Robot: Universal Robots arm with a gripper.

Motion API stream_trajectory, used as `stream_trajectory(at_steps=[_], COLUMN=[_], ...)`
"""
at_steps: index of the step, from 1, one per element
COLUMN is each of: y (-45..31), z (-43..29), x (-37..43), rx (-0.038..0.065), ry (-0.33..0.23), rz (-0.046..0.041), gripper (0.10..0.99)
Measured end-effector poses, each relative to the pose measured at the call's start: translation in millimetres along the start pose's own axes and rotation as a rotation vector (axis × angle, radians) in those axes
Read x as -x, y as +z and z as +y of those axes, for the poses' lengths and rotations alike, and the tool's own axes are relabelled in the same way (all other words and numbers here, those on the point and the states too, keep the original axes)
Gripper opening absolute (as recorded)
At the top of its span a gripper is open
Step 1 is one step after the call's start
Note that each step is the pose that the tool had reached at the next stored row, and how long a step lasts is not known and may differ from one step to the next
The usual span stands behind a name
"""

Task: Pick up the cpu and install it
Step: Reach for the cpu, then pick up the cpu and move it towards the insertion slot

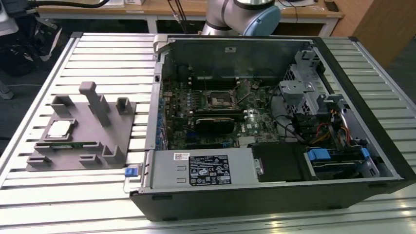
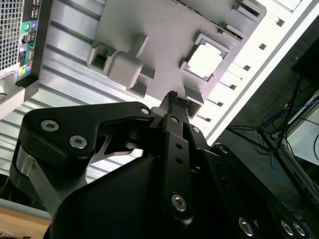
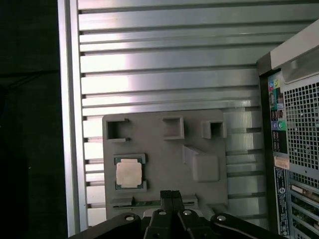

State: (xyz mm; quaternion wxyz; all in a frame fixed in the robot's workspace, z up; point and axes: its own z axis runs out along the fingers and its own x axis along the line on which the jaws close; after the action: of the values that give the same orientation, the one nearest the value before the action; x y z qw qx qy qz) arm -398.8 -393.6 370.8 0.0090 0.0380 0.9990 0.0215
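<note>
Our claw (image 3: pixel 172 195) hangs clenched and empty over the grey tray (image 3: pixel 164 154). The cpu (image 3: pixel 129 174) sits in a framed pocket by the tray's edge, which we judge holds it square.

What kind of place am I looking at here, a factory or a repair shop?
Most likely a robotics lab or test bench: an opened computer case sits on a slotted metal table, a grey tray beside it holds a cpu, and a robot arm stands behind.

Small square cpu (image 1: pixel 58 129) (image 2: pixel 206 60) (image 3: pixel 129 174), silvery-white top, thin dark rim, lying flat in grey tray recess (image 1: pixel 85 146)
</note>
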Motion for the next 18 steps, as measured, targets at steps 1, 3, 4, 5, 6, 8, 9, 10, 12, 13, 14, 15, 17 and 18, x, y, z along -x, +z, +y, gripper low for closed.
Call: stream_trajectory(at_steps=[1,3,4,5,6,8,9,10,12,13,14,15,17,18], y=[0.1,0.4,0.6,0.7,0.9,1.2,1.4,1.5,1.9,2.0,2.0,2.1,2.4,2.5], z=[-0.3,-0.8,-1.1,-1.4,-1.6,-2.2,-2.5,-2.7,-3.3,-3.5,-3.6,-3.7,-3.8,-3.8], x=[-3.5,-10.8,-14.5,-18.4,-22.2,-29.6,-33.3,-36.8,-43.2,-45.5,-47.4,-48.7,-49.7,-49.7], rx=[0.000,0.000,0.000,0.000,0.000,0.000,0.000,0.000,0.000,0.000,0.000,0.000,0.000,0.000], ry=[0.000,0.000,0.000,0.000,0.000,0.000,0.000,0.000,0.000,0.000,0.000,0.000,0.000,0.000], rz=[-0.0001,-0.0001,-0.0001,-0.0002,-0.0001,-0.0001,-0.0001,-0.0001,-0.0002,-0.0001,-0.0001,-0.0001,-0.0001,0.0004], gripper=[0.106,0.106,0.106,0.106,0.106,0.106,0.106,0.106,0.106,0.106,0.106,0.106,0.106,0.106])
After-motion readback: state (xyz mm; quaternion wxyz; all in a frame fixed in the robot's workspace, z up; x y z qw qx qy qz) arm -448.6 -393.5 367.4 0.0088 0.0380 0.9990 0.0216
